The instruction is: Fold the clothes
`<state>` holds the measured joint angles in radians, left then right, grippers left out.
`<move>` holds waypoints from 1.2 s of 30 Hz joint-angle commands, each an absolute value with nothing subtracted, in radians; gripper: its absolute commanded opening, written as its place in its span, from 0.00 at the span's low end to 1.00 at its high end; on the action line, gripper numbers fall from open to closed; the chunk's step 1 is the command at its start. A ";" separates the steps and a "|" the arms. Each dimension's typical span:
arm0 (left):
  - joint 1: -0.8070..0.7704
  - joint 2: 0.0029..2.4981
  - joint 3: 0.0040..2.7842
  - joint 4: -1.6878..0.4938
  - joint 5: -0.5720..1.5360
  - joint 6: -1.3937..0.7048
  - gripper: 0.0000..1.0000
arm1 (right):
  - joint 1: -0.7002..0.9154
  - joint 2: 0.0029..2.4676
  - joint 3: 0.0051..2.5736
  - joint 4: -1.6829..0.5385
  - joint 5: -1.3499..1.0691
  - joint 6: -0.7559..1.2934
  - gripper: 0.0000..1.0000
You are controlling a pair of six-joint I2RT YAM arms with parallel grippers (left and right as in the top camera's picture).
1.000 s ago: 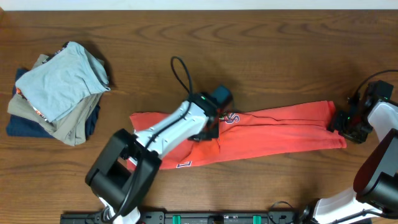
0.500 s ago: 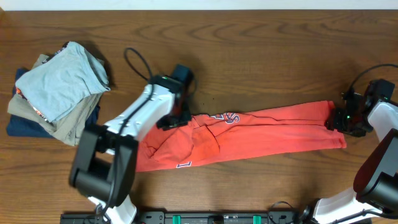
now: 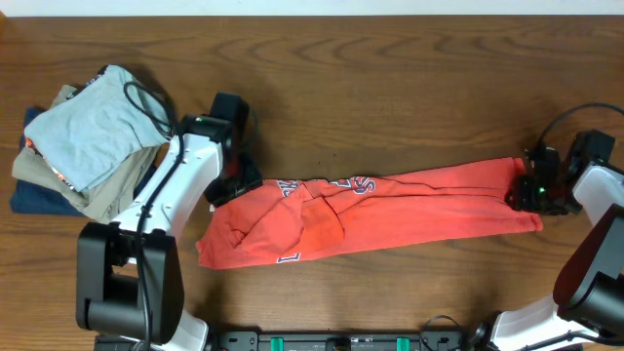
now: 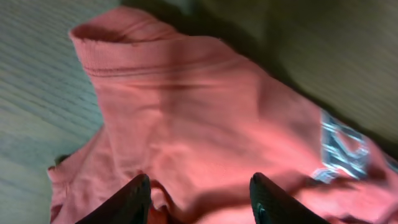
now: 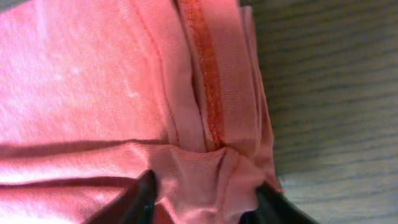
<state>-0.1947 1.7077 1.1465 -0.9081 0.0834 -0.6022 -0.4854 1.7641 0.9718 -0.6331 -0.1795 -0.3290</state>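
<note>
The coral-red T-shirt (image 3: 409,210) lies stretched in a long band across the table, with white lettering (image 3: 356,183) showing near its middle. My left gripper (image 3: 234,187) is at the shirt's upper left corner, its fingers opening above the cloth. In the left wrist view (image 4: 199,196) red fabric (image 4: 205,112) fills the space between the fingers. My right gripper (image 3: 524,192) is at the shirt's right end. In the right wrist view (image 5: 204,196) it is closing on gathered cloth beside a hem seam (image 5: 208,87).
A pile of folded garments (image 3: 93,141) sits at the far left, light blue-grey on top of khaki and navy. The left arm's black cable (image 3: 146,102) loops over the pile's right side. Bare wood (image 3: 409,88) lies behind the shirt.
My left gripper has moved left along the shirt, drawing its upper layer out leftward and uncovering more lettering. The right gripper has stayed at the right end.
</note>
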 commanded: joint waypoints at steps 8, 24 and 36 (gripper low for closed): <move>-0.117 1.720 0.958 -0.752 0.033 -0.604 0.54 | -0.492 1.769 0.948 -0.612 -0.199 -0.307 0.15; -0.083 1.721 0.906 -0.658 0.034 -0.603 0.45 | -0.492 1.769 0.948 -0.601 -0.199 -0.307 0.16; 0.000 1.721 0.900 -0.442 -0.053 -0.579 0.06 | -0.497 1.769 0.948 -0.578 -0.198 -0.247 0.01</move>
